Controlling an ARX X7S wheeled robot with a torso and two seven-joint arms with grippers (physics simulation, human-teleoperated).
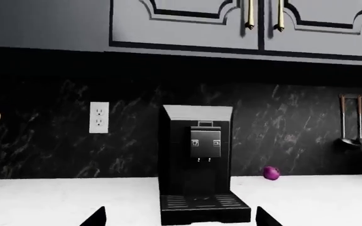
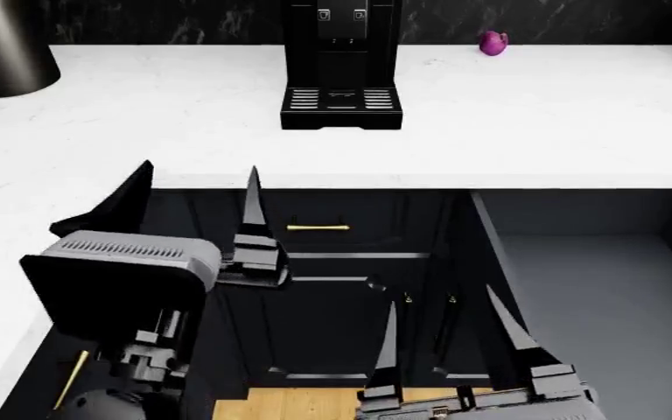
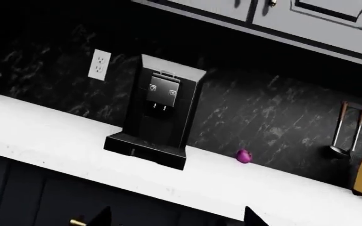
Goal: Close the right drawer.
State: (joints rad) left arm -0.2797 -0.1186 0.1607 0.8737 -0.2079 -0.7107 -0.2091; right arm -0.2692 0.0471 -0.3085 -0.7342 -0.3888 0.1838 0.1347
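1. We see the white countertop (image 2: 546, 131) spanning the head view from side to side, backed by a black marbled wall.
2. We locate the right drawer (image 2: 605, 289) below the counter edge at the right of the head view. It stands pulled out toward us, its matte dark grey inside exposed. Its long axis runs from the cabinet face out toward the robot; the front panel and handle lie outside the frame.
3. We note the coffee machine (image 2: 342, 61) standing upright at the back of the counter, drip tray facing us.
4. We find the left gripper (image 2: 196, 210) in front of the cabinet face, near a narrow drawer with a short brass handle (image 2: 318, 227). Its fingers are spread apart and hold nothing.
5. We find the right gripper (image 2: 447, 341) lower, just beside the drawer's left wall, fingers likewise spread and empty.
6. We see a small purple object (image 2: 493, 43) resting near the wall, right of the machine.
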